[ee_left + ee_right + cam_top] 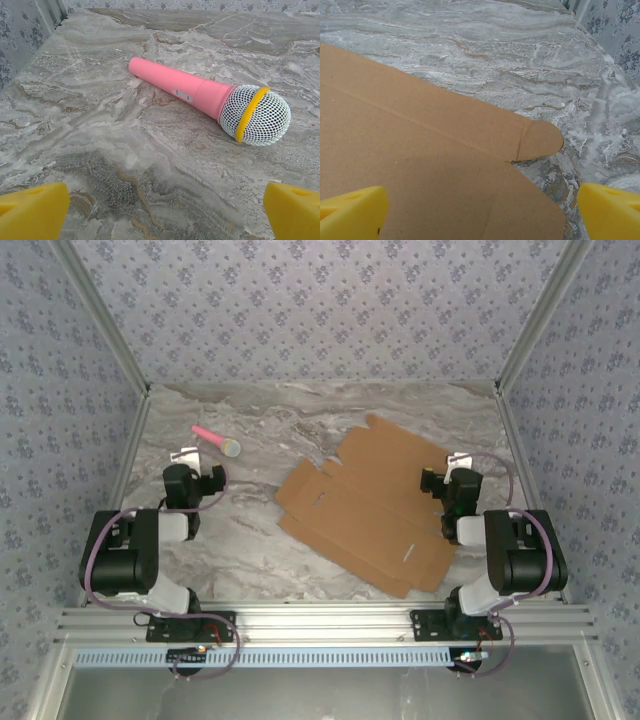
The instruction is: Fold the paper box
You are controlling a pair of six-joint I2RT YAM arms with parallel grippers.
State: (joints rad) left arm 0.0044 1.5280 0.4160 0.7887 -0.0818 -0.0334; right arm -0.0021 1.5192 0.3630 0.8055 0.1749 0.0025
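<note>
The left gripper (162, 211) was seen spread wide and empty, with a pink microphone (200, 95) laid on the table (90, 150) just ahead of it. The right gripper (480, 212) was also seen wide apart and empty. The box (365, 510) was laid flat and unfolded beneath it and to its left.
</note>
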